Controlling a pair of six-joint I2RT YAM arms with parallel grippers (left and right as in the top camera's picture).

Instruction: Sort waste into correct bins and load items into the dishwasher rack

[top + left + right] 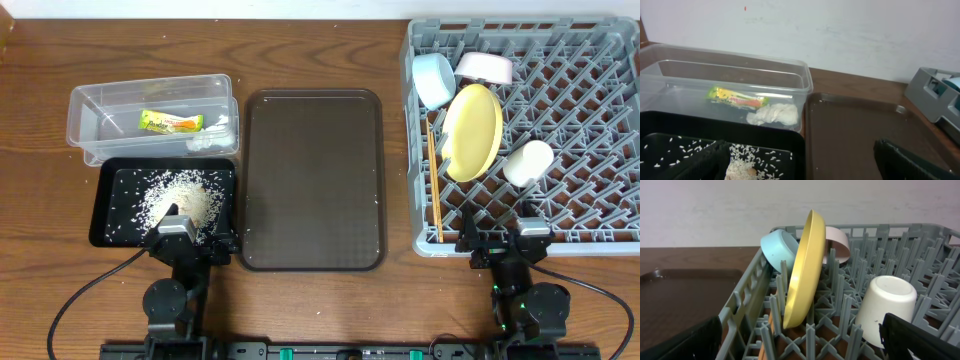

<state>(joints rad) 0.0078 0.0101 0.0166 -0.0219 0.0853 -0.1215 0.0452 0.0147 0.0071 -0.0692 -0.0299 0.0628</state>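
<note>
Small green-and-yellow snack wrapper (170, 122) lying flat inside clear rectangular tub (90, 120), back left. Loose white rice scraps (180, 200) heaped mid-tray and scattered in shallow black tray (104, 190), just in front of tub. Large grey lattice rack (590, 100) at right, loaded. Round yellow plate (472, 132) on edge, leaning between pegs. Light blue bowl (433, 80) on its side just behind plate. White bowl (485, 68) on its side beside blue bowl, at back edge. Small white cup (527, 162) tipped, base showing, right of plate. Wooden chopsticks (435, 190) lying lengthwise along rack's left side.

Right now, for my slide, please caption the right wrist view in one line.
Yellow plate on edge between pegs of the rack, blue bowl behind, white cup upside down nearby.
</note>
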